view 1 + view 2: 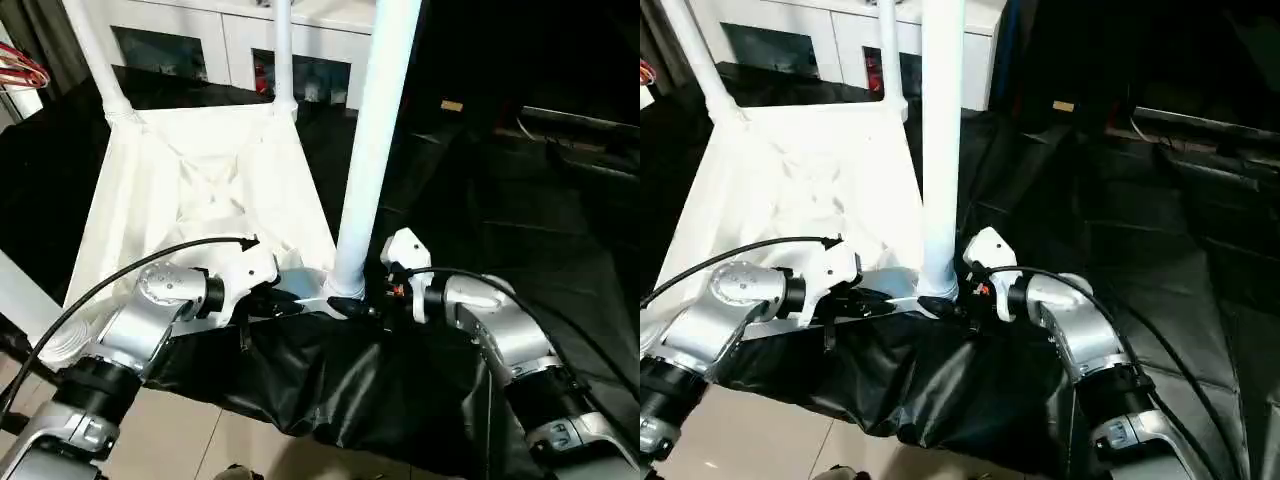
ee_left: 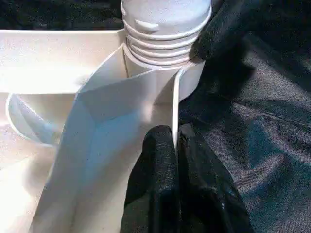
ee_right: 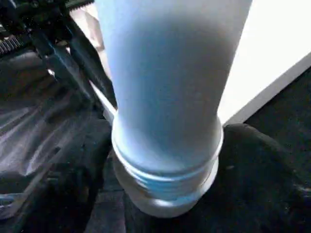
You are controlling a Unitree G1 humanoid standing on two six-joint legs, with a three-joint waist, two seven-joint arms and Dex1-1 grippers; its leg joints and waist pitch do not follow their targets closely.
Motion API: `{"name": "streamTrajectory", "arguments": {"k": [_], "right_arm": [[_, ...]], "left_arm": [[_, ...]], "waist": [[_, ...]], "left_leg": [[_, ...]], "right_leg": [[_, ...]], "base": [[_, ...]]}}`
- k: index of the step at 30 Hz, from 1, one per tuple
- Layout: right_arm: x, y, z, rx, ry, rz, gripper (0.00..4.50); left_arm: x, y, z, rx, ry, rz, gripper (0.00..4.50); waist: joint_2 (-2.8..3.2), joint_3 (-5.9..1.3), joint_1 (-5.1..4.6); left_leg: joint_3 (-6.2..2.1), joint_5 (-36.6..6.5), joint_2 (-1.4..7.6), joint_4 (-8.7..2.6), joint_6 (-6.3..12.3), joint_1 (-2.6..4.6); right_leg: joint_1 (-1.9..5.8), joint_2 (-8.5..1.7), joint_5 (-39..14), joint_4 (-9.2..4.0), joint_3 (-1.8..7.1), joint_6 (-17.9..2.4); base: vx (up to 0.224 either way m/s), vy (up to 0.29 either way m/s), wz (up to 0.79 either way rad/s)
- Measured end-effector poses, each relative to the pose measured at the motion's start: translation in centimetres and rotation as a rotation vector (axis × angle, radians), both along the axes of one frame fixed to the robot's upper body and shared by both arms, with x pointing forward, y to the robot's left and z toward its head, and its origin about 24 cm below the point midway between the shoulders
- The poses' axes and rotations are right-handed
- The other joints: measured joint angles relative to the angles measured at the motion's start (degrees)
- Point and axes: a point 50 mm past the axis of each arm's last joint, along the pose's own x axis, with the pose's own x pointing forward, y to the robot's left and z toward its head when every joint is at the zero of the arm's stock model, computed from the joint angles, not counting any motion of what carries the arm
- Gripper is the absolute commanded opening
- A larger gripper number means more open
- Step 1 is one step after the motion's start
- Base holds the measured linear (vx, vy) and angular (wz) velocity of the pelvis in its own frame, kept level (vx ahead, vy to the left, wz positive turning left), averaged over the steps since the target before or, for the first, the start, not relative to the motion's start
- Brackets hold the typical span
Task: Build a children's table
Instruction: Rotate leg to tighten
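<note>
Seating leg no. 4, by the look of it: the tabletop point(image 1: 200, 200) lies upside down, ribbed side up, on a black cloth point(image 1: 470, 220), w/ the white cabinet point(image 1: 240, 40) behind it. 2 far legs, left point(image 1: 95, 50) and right point(image 1: 283, 50), stand upright in the far corner sockets. The near-right leg point(image 1: 375, 150) stands in its socket point(image 2: 187, 80), but threads are visible above the socket rim, so I judge it not fully screwed home.

Left gripper point(image 2: 176, 145) is pressed together, pinching the thin rim wall of the tabletop just beside that socket, prob. to steady it. Right gripper point(image 1: 375, 300) sits at the leg's base; one black finger point(image 2: 218, 29) touches the threaded collar. Can't tell from the pics whether it's spread or gripping the leg.

Near-left corner point(image 1: 70, 340) is mostly hidden behind the left forearm; I see a leg rising there. So approx 3 of 4 legs done, 1 in progress, then flipping the table upright.
</note>
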Motion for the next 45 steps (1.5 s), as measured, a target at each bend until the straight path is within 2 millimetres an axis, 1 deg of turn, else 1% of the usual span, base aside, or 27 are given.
{"name": "streamTrajectory", "arguments": {"k": [2,3,5,6,8,9,11,18,20,22,24,25,28,30,32,35,36,37,40,41,42,43,45], "right_arm": [[0.0,0.0,0.0,0.000,0.002,0.008,3.75],[-0.1,0.1,0.0,0.000,-0.001,0.014,3.56],[0.0,0.1,0.0,0.000,-0.007,0.022,3.33],[0.1,0.2,0.0,-0.002,-0.005,0.024,3.33],[0.2,0.3,0.0,-0.004,-0.003,0.026,3.11],[0.2,0.3,0.0,-0.002,-0.003,0.027,3.11],[0.2,0.4,0.0,0.000,-0.003,0.029,2.91],[0.2,0.5,-0.1,0.005,-0.004,0.032,2.77],[0.2,0.7,-0.2,0.019,-0.002,0.013,2.77],[0.5,0.6,-0.4,0.034,0.000,-0.060,2.75],[0.7,0.9,-0.9,0.067,0.012,-0.174,2.75],[0.9,1.1,-1.1,0.090,0.012,-0.255,2.75],[1.2,2.0,-1.6,0.114,0.011,-0.432,2.75],[1.5,2.5,-1.8,0.119,0.006,-0.538,2.75],[1.8,2.7,-1.9,0.111,-0.003,-0.593,2.75],[2.0,2.8,-2.0,0.097,-0.010,-0.605,2.75],[1.9,2.8,-2.0,0.095,-0.013,-0.604,3.31],[1.9,2.6,-2.0,0.095,-0.016,-0.600,3.45],[1.5,1.9,-1.9,0.101,-0.020,-0.531,3.51],[1.5,1.7,-1.9,0.098,-0.021,-0.516,3.66],[1.5,1.5,-1.9,0.095,-0.021,-0.497,3.66],[1.4,1.1,-1.8,0.080,-0.027,-0.454,3.82],[1.2,0.5,-1.6,0.063,-0.023,-0.366,3.98]], "left_arm": [[0.0,0.0,0.0,0.000,0.000,0.003,0.00],[0.0,0.1,0.0,0.000,0.001,0.003,0.00],[0.0,0.1,0.0,0.000,0.001,0.004,0.00],[0.0,0.1,0.0,0.000,0.002,0.007,0.00],[0.0,0.2,0.0,0.000,0.003,0.007,0.00],[-0.1,0.2,0.0,0.001,0.003,0.008,0.00],[-0.1,0.2,0.0,0.001,0.004,0.010,0.00],[-0.1,0.3,0.0,0.002,0.007,0.015,0.00],[0.0,0.0,-0.1,-0.001,0.001,0.033,0.00],[0.4,-0.6,-0.1,0.000,-0.019,0.066,0.00],[1.0,-1.5,-0.3,-0.002,-0.038,0.114,0.00],[1.3,-2.1,-0.4,-0.003,-0.047,0.144,0.00],[2.0,-3.4,-0.6,-0.002,-0.061,0.215,0.00],[2.4,-4.3,-0.7,0.000,-0.067,0.255,0.00],[2.5,-5.1,-1.0,0.000,-0.072,0.286,0.00],[2.6,-5.6,-1.2,0.004,-0.069,0.292,0.00],[2.6,-5.6,-1.2,0.003,-0.069,0.292,0.00],[2.7,-5.6,-1.2,0.001,-0.071,0.290,0.00],[2.6,-5.3,-1.1,-0.001,-0.075,0.278,0.00],[2.7,-5.2,-1.1,-0.002,-0.074,0.278,0.00],[2.6,-5.1,-1.1,-0.003,-0.073,0.275,0.00],[2.5,-4.9,-1.1,-0.006,-0.077,0.257,0.00],[2.2,-4.3,-1.1,-0.022,-0.063,0.234,0.00]], "waist": [[0.00,0.00,-0.01],[-0.02,-0.01,-0.03],[-0.04,-0.03,-0.09],[-0.05,-0.03,-0.20],[-0.08,-0.05,-0.22],[-0.11,-0.07,-0.28],[-0.15,-0.09,-0.39],[-0.21,-0.13,-0.51],[-0.18,-0.15,-0.43],[-0.20,-0.16,-0.45],[-0.18,-0.20,-0.50],[-0.13,-0.22,-0.56],[-0.08,-0.26,-0.66],[-0.06,-0.29,-0.64],[0.13,-0.58,-0.61],[0.27,-0.95,-0.54],[0.27,-0.98,-0.51],[0.31,-1.01,-0.49],[0.34,-1.03,-0.43],[0.36,-1.03,-0.44],[0.37,-1.04,-0.44],[0.38,-1.03,-0.44],[0.41,-1.04,-0.53]], "left_leg": [[0.00,0.00,0.00,0.01,-0.01,0.01],[0.00,0.00,0.00,0.01,-0.01,0.01],[0.00,0.00,0.00,0.02,-0.01,0.01],[0.00,0.00,0.00,0.03,-0.01,0.01],[0.00,0.00,0.00,0.04,-0.01,0.01],[0.00,0.00,0.00,0.04,-0.01,0.01],[0.00,0.01,0.00,0.05,0.01,0.00],[0.00,0.04,0.00,0.05,0.05,0.00],[0.00,0.08,0.00,0.05,0.12,0.02],[0.00,0.05,0.00,0.14,0.05,0.03],[0.00,0.04,0.01,0.23,-0.02,0.14],[0.00,0.06,0.01,0.28,-0.05,0.18],[0.00,0.11,0.02,0.30,-0.14,0.52],[-0.01,0.14,0.02,0.30,-0.19,0.60],[-0.01,0.14,-0.02,0.31,-0.19,0.61],[-0.02,0.13,-0.04,0.28,-0.18,0.59],[-0.03,0.13,-0.03,0.27,-0.19,0.58],[-0.04,0.13,-0.04,0.26,-0.18,0.56],[-0.05,0.11,-0.04,0.25,-0.17,0.48],[-0.05,0.11,-0.04,0.25,-0.17,0.48],[-0.05,0.12,-0.04,0.23,-0.17,0.48],[-0.05,0.12,-0.04,0.23,-0.17,0.47],[-0.05,0.12,-0.03,0.20,-0.17,0.46]], "right_leg": [[0.00,0.00,0.00,0.02,0.00,0.00],[0.00,0.00,0.00,0.02,0.00,0.00],[0.01,0.00,0.00,0.04,0.00,0.00],[0.01,0.00,0.00,0.05,0.00,0.00],[0.01,0.00,0.00,0.05,0.00,0.00],[0.01,0.00,0.00,0.06,0.00,0.00],[0.00,0.00,0.00,0.05,0.00,0.00],[0.00,0.00,0.00,0.06,0.00,0.00],[0.01,0.00,0.00,0.06,0.00,0.00],[0.02,-0.01,0.02,0.13,0.00,-0.01],[0.09,-0.02,0.03,0.24,0.02,0.00],[0.10,-0.03,0.03,0.31,0.03,0.00],[0.29,-0.04,0.01,0.45,0.06,0.04],[0.35,-0.04,-0.14,0.47,0.06,0.30],[0.40,-0.06,-0.14,0.43,0.07,0.30],[0.39,-0.06,-0.14,0.43,0.08,0.30],[0.38,-0.06,-0.14,0.43,0.07,0.29],[0.37,-0.06,-0.13,0.43,0.07,0.28],[0.33,-0.06,-0.04,0.42,0.07,0.13],[0.32,-0.06,-0.04,0.42,0.06,0.13],[0.31,-0.06,-0.04,0.43,0.05,0.13],[0.29,-0.06,-0.04,0.43,0.04,0.13],[0.27,-0.05,-0.05,0.43,0.03,0.14]], "base": [[0.000,0.000,0.00],[0.000,0.000,0.00],[0.000,0.000,0.00],[0.000,0.000,0.00],[0.000,0.000,0.00],[0.000,0.000,0.00],[0.000,0.000,0.00],[0.000,0.000,0.00],[0.000,0.000,0.00],[0.000,0.000,0.00],[0.000,0.000,0.00],[0.000,0.000,0.00],[0.000,0.000,0.00],[0.000,0.000,0.00],[0.000,0.000,0.00],[0.000,0.000,0.00],[0.000,0.000,0.00],[0.000,0.000,0.00],[0.000,0.000,0.00],[0.000,0.000,0.00],[0.000,0.000,0.00],[0.000,0.000,0.00],[0.000,0.000,0.00]]}}
